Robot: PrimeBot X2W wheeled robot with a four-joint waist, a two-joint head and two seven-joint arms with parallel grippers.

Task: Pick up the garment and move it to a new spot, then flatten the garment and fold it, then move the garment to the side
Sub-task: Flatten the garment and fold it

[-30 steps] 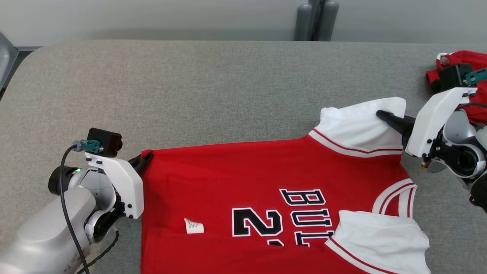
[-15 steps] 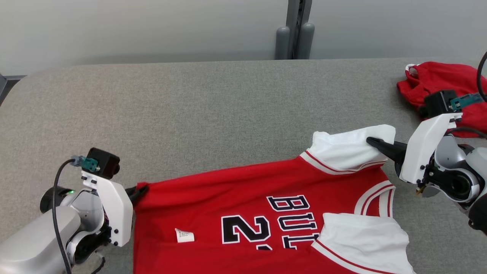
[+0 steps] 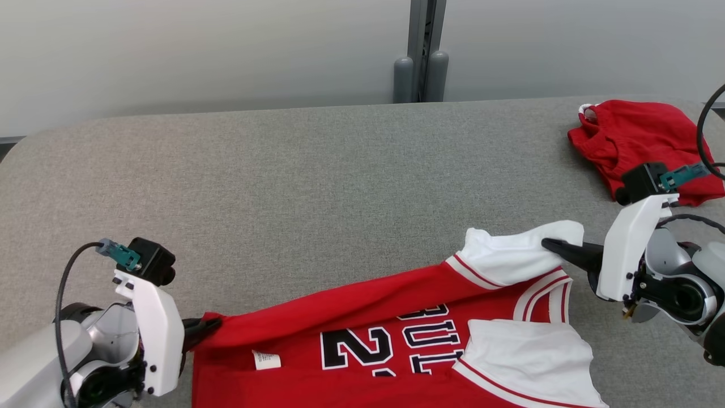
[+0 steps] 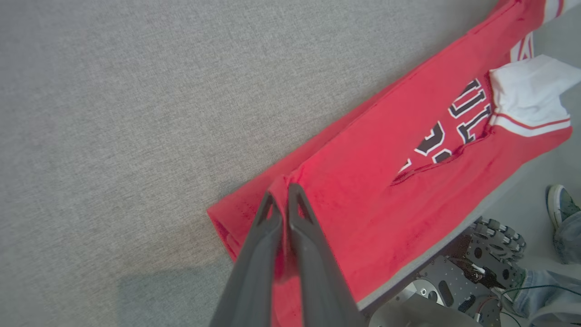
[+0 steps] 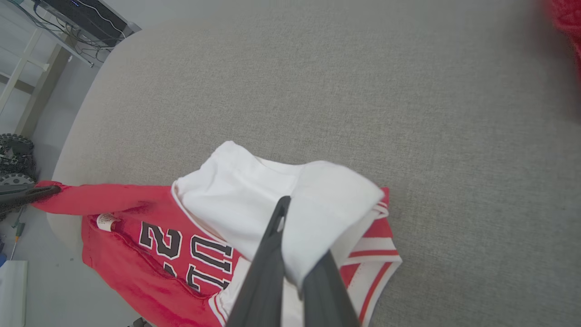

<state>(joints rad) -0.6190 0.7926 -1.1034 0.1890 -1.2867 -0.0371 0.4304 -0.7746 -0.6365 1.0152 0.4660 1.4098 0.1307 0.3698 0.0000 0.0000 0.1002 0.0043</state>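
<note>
From the head view, the red jersey lies along the near edge of the grey table, its far edge pulled into a straight line between the two arms. I take it that gripping both ends keeps the cloth taut for laying it flat or folding it over. A second red garment sits at the far right, well apart.

In the left wrist view, the left gripper is pinched almost closed on the jersey's red hem corner, with cloth bunched between the fingers. Part of the jersey lies close to the table edge, above a wheeled base and a person's shoe.

In the right wrist view, the right gripper is clamped fully on the white sleeve, which drapes over one finger.
</note>
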